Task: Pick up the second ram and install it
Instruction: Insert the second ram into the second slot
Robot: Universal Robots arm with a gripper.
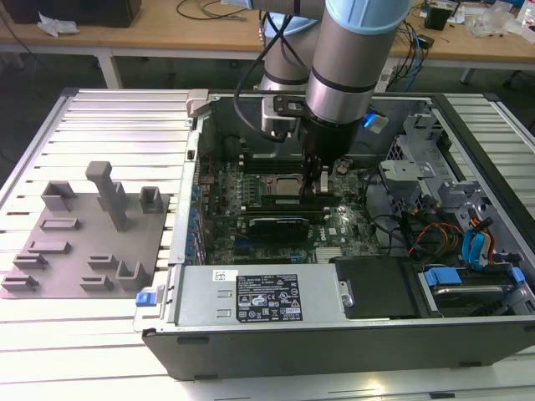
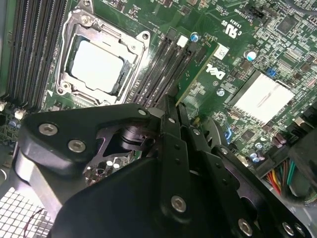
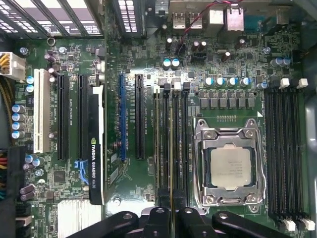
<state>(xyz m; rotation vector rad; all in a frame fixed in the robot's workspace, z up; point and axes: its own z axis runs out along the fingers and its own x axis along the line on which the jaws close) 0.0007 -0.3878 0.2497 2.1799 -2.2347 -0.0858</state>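
The second ram [image 3: 171, 148] is a thin green stick standing on edge over the dark memory slots [image 3: 159, 144] beside the processor socket [image 3: 230, 168]. Its flat green face [image 2: 198, 82] shows in the second wrist view, running away from the black fingers [image 2: 168, 124]. My gripper [image 3: 171, 220] is shut on the stick's near end, one finger on each side. In the exterior view the gripper [image 1: 320, 185] reaches down into the open computer case, just at the exterior view's right of the socket [image 1: 280, 185]. I cannot tell how deep the stick sits in its slot.
A black graphics card [image 3: 95, 148] stands a few slots away from the stick. More memory slots [image 3: 285, 148] lie beyond the socket. The grey fixture plate [image 1: 84, 242] with upright blocks lies outside the case at the exterior view's left. Drive cages and cables [image 1: 456, 225] crowd the right.
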